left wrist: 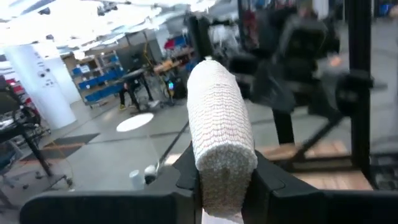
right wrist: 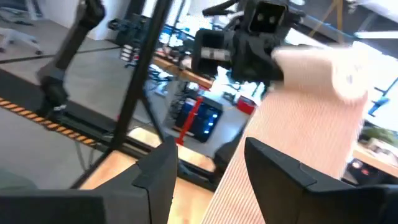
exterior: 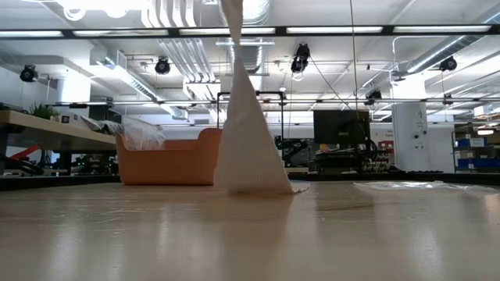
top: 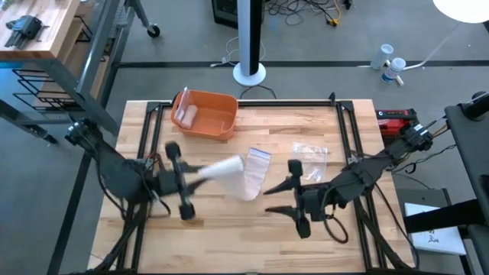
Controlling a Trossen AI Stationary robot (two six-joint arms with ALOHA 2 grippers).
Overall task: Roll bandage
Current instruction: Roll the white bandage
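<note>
Where the woven, net-textured bandage (left wrist: 217,143) forms a cylindrical roll, we see the left gripper (top: 182,183) clamped on it above the slatted wooden bench (top: 206,229), a flat strip trailing down to the boards; the right gripper (top: 296,200) hangs just beside, fingers spread apart, holding nothing

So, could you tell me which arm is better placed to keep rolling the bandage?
The left. Its gripper already clamps the rolled end of the bandage, with the loose tail trailing to the table. The right gripper is open beside it, holding nothing.
</note>
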